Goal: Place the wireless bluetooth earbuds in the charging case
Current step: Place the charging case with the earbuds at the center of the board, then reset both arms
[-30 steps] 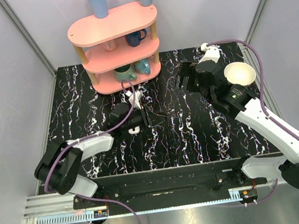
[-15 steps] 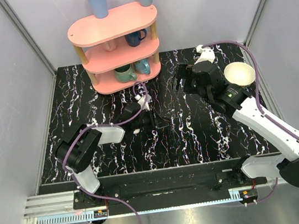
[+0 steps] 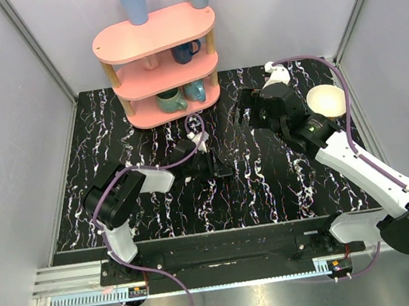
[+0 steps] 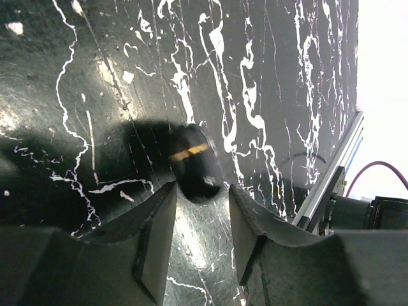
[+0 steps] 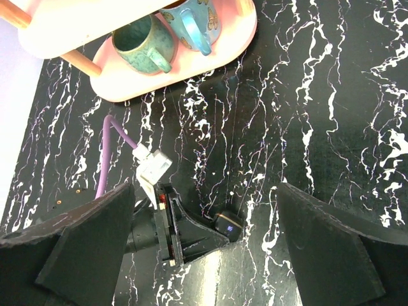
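Note:
The charging case (image 4: 194, 162) is a small black rounded box with a thin gold line, shut and just let go by my left gripper, still moving down to the black marbled table. It also shows in the right wrist view (image 5: 228, 224). My left gripper (image 4: 201, 190) is open and low over the table, its fingertips either side of the case's near end without gripping it. In the top view the left gripper (image 3: 220, 167) lies mid-table. My right gripper (image 5: 205, 188) is open wide and empty, hovering above the left gripper and the case; in the top view it (image 3: 248, 112) is right of centre. No white earbuds show.
A pink three-tier shelf (image 3: 153, 34) stands at the back with mugs on its tiers and two blue cups on top. A green mug (image 5: 143, 41) and a blue mug (image 5: 191, 25) sit on its lowest tier. A cream bowl (image 3: 327, 100) is at the right.
My left arm has stretched further right along the table, carrying the case along in its gripper. A small white piece beside it earlier no longer shows. My right gripper drifted slightly left.

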Robot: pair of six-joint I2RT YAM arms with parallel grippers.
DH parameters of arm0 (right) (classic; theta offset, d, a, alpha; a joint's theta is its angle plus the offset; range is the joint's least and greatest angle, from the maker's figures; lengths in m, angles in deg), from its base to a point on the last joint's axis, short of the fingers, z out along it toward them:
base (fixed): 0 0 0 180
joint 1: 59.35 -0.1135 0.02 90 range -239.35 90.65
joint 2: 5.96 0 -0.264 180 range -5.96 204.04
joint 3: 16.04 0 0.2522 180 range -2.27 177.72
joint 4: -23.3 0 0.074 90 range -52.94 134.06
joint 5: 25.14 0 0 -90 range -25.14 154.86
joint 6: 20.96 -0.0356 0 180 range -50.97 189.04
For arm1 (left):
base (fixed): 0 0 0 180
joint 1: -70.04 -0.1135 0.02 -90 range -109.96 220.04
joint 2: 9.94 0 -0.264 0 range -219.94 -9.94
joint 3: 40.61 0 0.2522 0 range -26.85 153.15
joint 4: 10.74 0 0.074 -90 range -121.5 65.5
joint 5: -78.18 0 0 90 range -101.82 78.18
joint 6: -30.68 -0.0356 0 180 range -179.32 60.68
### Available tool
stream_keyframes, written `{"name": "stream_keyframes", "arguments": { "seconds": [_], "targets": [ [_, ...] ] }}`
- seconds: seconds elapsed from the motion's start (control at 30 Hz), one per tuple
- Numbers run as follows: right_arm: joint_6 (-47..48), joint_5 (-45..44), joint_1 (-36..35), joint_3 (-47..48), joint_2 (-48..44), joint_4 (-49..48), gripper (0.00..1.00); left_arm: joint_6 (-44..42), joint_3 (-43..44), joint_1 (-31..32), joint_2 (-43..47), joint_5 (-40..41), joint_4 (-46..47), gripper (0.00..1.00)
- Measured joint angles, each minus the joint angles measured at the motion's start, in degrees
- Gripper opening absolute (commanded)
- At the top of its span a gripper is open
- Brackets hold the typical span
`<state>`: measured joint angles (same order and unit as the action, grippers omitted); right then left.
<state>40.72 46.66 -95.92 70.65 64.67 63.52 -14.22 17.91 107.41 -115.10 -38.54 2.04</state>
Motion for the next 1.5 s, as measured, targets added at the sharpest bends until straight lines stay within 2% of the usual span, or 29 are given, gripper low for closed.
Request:
{"name": "stream_keyframes", "arguments": {
  "seconds": [0.03,0.37,0.5,0.57,0.6,0.63,0.67,0.8,0.97,1.17,1.37,1.5],
  "targets": [
    [0.00,0.24,0.00,0.00,0.02,-0.11,1.00,-0.17,0.00,0.00,0.00,0.07,-0.33,0.50],
    [0.48,1.36,0.20,0.00,0.96,-0.79,1.00,-3.65,0.52,0.00,2.27,2.64,-6.73,0.52],
    [1.11,1.01,0.39,0.00,1.01,-0.96,1.00,-6.93,0.55,0.00,6.80,6.38,-12.17,0.59],
    [1.51,0.42,0.68,0.00,1.01,-1.03,1.00,-9.33,0.55,0.00,11.34,9.01,-15.37,0.68],
    [1.66,-0.04,0.92,-0.02,1.01,-1.09,1.00,-10.56,0.55,0.00,13.97,10.38,-16.68,0.77],
    [1.88,-0.48,1.25,-0.04,1.01,-1.16,1.00,-11.72,0.55,0.00,16.59,11.37,-17.51,0.93],
    [2.12,-0.85,1.64,-0.11,1.01,-1.27,1.00,-12.87,0.55,0.00,19.37,12.41,-18.08,0.99],
    [3.80,-2.84,3.72,-0.66,1.01,-1.20,1.00,-16.61,0.55,0.00,28.59,15.54,-19.08,0.99],
    [10.38,-10.27,5.46,-2.54,-0.61,-1.68,0.99,-23.39,0.50,-0.02,37.22,19.37,-22.45,0.99],
    [15.08,-11.63,14.40,-5.01,-2.27,-1.38,1.00,-28.70,1.18,-0.13,45.99,27.47,-27.91,0.99],
    [13.03,0.63,27.76,-3.85,7.32,2.49,1.00,-29.73,3.34,-0.28,48.96,33.68,-33.42,0.99],
    [12.70,8.46,28.44,-4.48,9.60,3.52,1.00,-29.66,3.34,-0.31,49.86,36.54,-34.64,0.99]
  ]
}}
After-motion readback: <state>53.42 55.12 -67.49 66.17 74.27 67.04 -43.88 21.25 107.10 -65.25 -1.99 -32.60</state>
